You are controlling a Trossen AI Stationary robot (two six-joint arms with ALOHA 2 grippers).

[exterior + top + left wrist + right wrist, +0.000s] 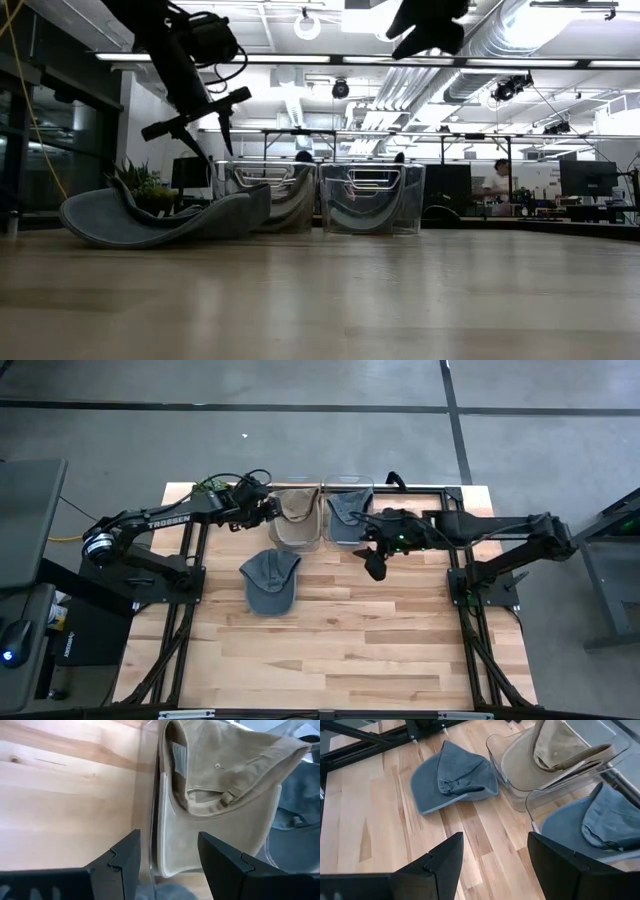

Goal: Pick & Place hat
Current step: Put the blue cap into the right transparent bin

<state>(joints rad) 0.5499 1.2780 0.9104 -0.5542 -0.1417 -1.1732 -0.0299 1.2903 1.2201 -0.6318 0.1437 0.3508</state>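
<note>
A grey-blue hat (pixel 270 582) (pixel 452 777) (pixel 160 215) lies on the wooden table in front of two clear bins. A tan hat (pixel 296 520) (pixel 225 795) sits in the left bin (pixel 275 195), and another blue hat (pixel 347 512) (pixel 590 827) sits in the right bin (pixel 372 198). My left gripper (pixel 270 505) (pixel 167 837) is open and hovers at the left bin's left wall, touching nothing. My right gripper (pixel 372 560) (pixel 495 840) is open and raised above the table, in front of the right bin and to the right of the grey-blue hat.
The bins stand side by side at the table's far edge. Black frame rails (pixel 190 575) (pixel 460 585) run along both sides of the table. Bare wood (pixel 330 650) stretches from the hat to the near edge.
</note>
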